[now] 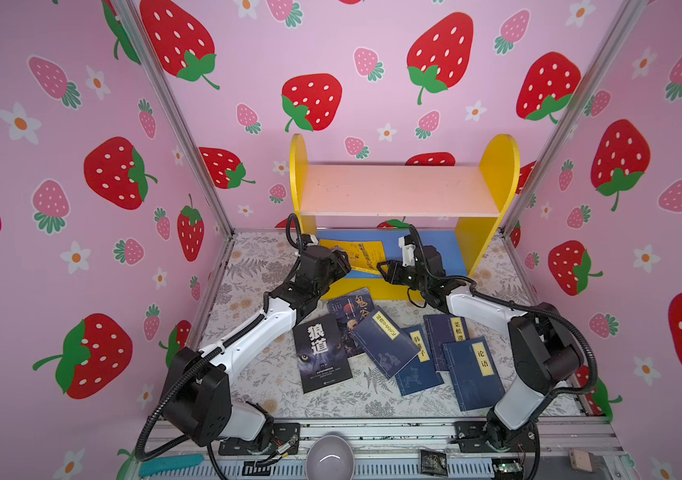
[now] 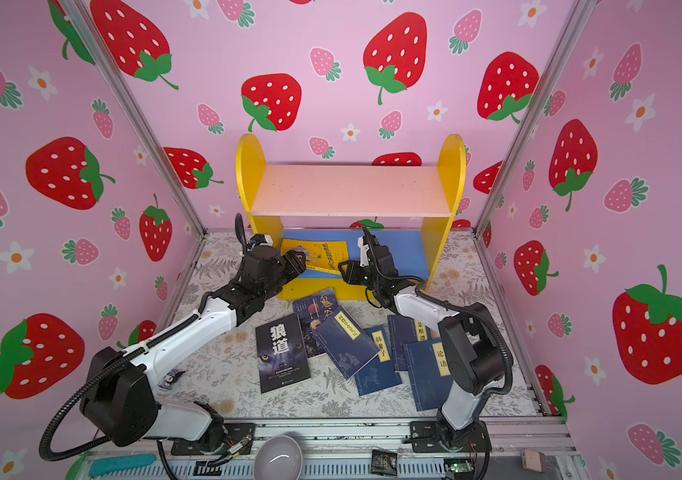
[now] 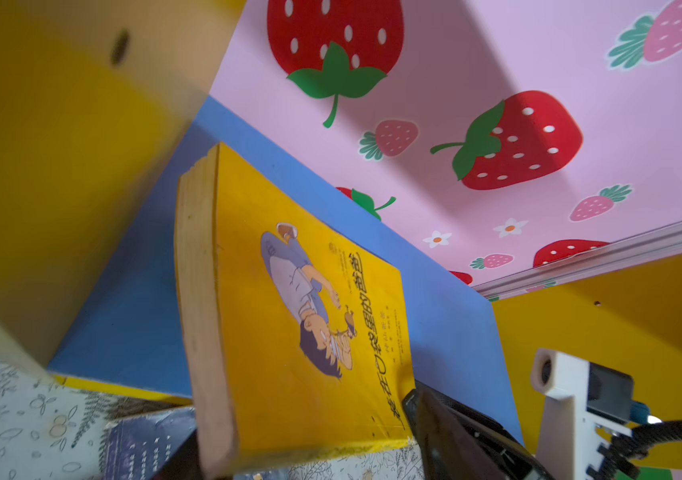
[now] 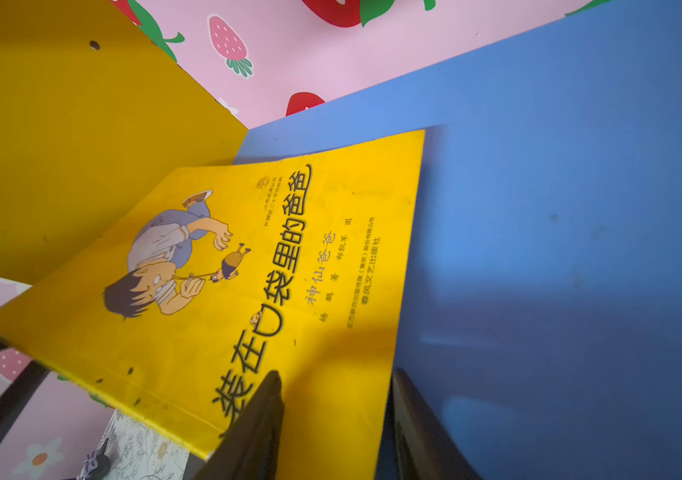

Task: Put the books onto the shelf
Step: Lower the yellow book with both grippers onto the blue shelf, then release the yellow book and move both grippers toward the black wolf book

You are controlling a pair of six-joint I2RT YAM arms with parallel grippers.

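Observation:
The shelf (image 1: 497,166) stands at the back, and its pink upper board (image 1: 397,191) is bare. A yellow book (image 1: 366,253) (image 4: 248,270) lies tilted on the blue lower board (image 1: 435,249), with its near end over the front edge. My left gripper (image 1: 345,262) (image 3: 302,436) is open at the book's near left corner, one finger (image 3: 435,419) beside the cover. My right gripper (image 1: 383,266) (image 4: 335,399) is open at the near right edge, straddling that edge. Lying flat on the table are a black book (image 1: 322,351), a dark portrait book (image 1: 349,316) and several navy books (image 1: 474,374).
Strawberry-patterned walls and metal posts (image 1: 181,124) close in the table on three sides. On the front rail sit a grey bowl (image 1: 329,457), a teal tool (image 1: 171,464) and a black packet (image 1: 433,461). The loose books overlap one another between the two arms.

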